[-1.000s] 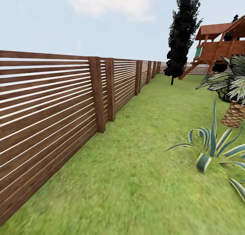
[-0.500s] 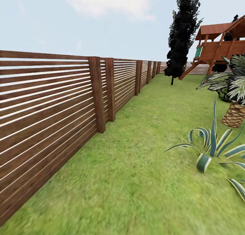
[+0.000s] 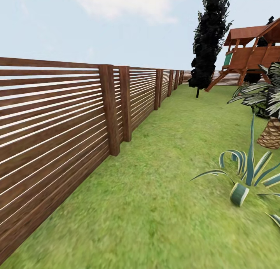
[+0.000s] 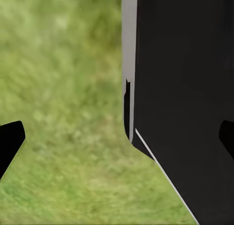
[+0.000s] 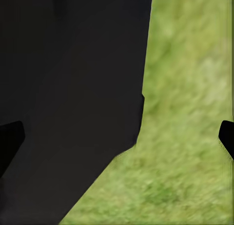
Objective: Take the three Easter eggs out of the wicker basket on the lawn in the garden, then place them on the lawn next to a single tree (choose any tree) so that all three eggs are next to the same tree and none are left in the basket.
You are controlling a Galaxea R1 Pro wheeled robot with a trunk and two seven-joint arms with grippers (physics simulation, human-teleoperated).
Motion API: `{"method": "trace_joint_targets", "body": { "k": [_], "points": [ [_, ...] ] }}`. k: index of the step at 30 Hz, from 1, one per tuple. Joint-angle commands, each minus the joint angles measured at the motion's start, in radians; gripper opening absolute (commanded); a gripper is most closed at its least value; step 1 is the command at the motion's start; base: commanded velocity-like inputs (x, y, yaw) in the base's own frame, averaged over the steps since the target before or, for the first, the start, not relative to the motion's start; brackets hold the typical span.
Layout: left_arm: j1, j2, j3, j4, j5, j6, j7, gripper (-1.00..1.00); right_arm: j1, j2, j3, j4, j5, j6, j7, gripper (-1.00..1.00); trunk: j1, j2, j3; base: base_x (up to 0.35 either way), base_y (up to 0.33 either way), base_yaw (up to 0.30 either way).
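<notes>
Evidently in transit: lawn (image 3: 163,206) runs beside a slatted fence (image 3: 54,117); no basket or eggs sighted, but a suitable tree ahead. Both grippers (image 4: 117,137) (image 5: 117,137) appear spread and empty over grass. Whole task seemingly outstanding

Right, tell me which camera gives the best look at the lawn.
The head view: the lawn runs broad between the fence and the plants, back to the playhouse. Both wrist views catch just blurred grass patches beside the robot's dark body.

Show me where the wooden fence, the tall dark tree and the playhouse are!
wooden fence (image 3: 58,117), head view, on its slats.
tall dark tree (image 3: 208,39), head view, on its near-black foliage.
playhouse (image 3: 252,53), head view, on its brown wooden wall.
</notes>
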Motion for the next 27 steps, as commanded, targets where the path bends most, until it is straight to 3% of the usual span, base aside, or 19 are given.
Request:
{"method": "trace_joint_targets", "body": {
  "k": [1, 27],
  "points": [
    [0.001, 0.0, 0.0, -0.002, 0.0, 0.0, -0.001, 1.0, 0.0, 0.0, 0.0, 0.002, 0.005, -0.001, 0.0, 1.0, 0.001, 0.0, 0.0, 0.333, 0.0, 0.0],
    [0.001, 0.002, 0.0, -0.002, 0.0, 0.0, -0.001, 1.0, 0.0, 0.0, 0.001, 0.007, 0.004, 0.004, -0.006, 1.0, 0.001, 0.0, 0.0, 0.333, 0.0, 0.0]
  ]
}}
